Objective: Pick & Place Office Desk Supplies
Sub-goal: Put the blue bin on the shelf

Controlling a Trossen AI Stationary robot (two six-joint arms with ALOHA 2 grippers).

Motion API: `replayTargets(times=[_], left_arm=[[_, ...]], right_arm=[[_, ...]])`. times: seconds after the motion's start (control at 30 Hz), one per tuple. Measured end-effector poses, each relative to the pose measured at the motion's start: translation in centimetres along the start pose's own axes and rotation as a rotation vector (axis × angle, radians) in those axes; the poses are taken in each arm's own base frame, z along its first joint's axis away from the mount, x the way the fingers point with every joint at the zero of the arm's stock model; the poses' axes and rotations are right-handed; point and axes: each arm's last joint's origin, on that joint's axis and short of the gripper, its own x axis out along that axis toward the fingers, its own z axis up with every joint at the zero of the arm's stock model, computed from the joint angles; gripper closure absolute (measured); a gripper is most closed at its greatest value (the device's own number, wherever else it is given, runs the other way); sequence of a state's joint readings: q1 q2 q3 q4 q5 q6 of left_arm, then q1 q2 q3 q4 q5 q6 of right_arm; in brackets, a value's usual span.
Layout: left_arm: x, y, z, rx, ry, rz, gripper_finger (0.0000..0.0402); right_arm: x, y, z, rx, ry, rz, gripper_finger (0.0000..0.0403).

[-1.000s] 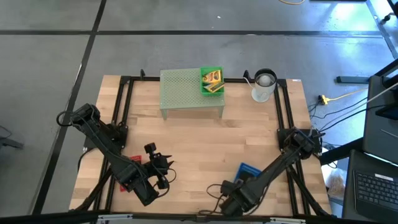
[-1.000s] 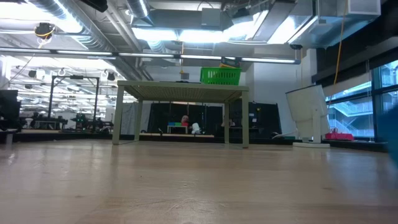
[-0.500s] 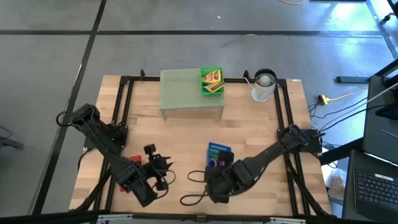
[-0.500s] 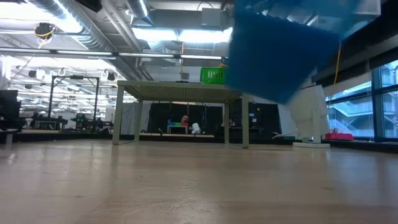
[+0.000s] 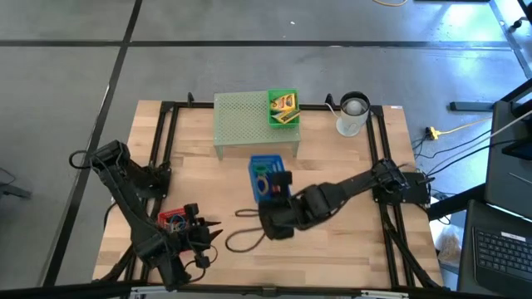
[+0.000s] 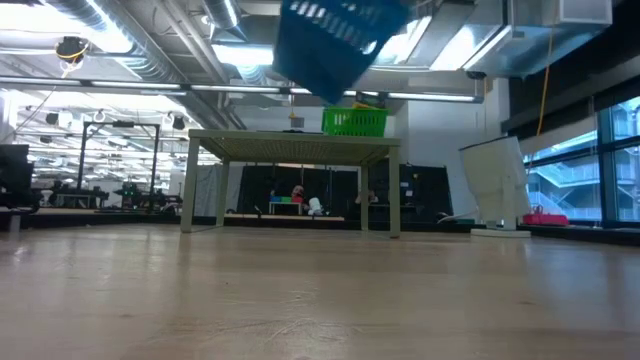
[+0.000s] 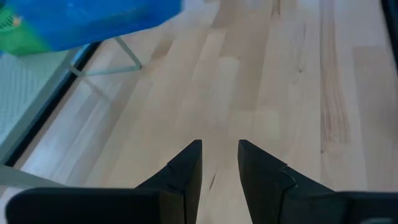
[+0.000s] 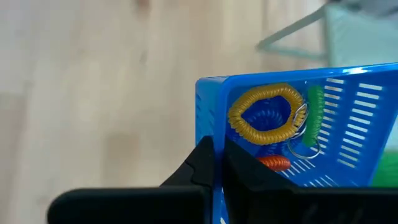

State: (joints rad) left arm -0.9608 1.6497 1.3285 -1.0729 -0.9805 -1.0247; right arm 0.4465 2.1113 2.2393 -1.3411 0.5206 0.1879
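Observation:
My right gripper [image 5: 273,196] is shut on a blue plastic tray [image 5: 264,170] and carries it in the air in front of the pale green mesh riser [image 5: 249,123]. The low view shows the blue tray [image 6: 338,38] high and tilted. In it lie a yellow coil ring [image 8: 264,115], a green coil [image 8: 315,115], an orange piece [image 8: 273,163] and a silvery ring [image 8: 305,148]. A green tray [image 5: 283,109] with two little yellow boxes stands on the riser's right end. My left gripper [image 5: 213,233] is open near the table's near-left corner, beside a red tray [image 5: 173,219]. My right gripper pinches the blue tray's end wall [image 8: 219,138] at its rim, one finger inside the tray and one outside. The fingers come from the near side. The tray is lifted clear of the table and tilted.
A clear jug [image 5: 352,114] stands at the far right of the table. A black cable loop [image 5: 241,239] hangs by the right arm above the near middle. Bare wood lies between the riser and the near edge.
My right gripper has carried the blue tray from the near-right part of the table up and toward the far-left, to just in front of the riser. My left arm has drawn back a little toward the near-left corner, uncovering the red tray.

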Motion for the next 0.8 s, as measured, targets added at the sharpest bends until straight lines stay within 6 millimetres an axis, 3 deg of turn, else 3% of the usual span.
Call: replayTargets(times=[0.2, 0.43, 0.8], left_arm=[[-0.4, -0.1, -0.1, 0.014, -0.024, 0.0, 0.0304], [-0.4, -0.1, -0.1, 0.024, -0.024, 0.001, 0.0304], [-0.3, -0.1, -0.1, 0.07, -0.023, 0.005, 0.0304]], right_arm=[[1.6, -4.9, 1.4, 0.009, -0.045, -0.065, 0.0393], [4.2, -10.5, 2.4, 0.039, -0.096, -0.022, 0.0393], [7.0, -17.2, 1.9, 0.048, -0.112, -0.071, 0.0393]])
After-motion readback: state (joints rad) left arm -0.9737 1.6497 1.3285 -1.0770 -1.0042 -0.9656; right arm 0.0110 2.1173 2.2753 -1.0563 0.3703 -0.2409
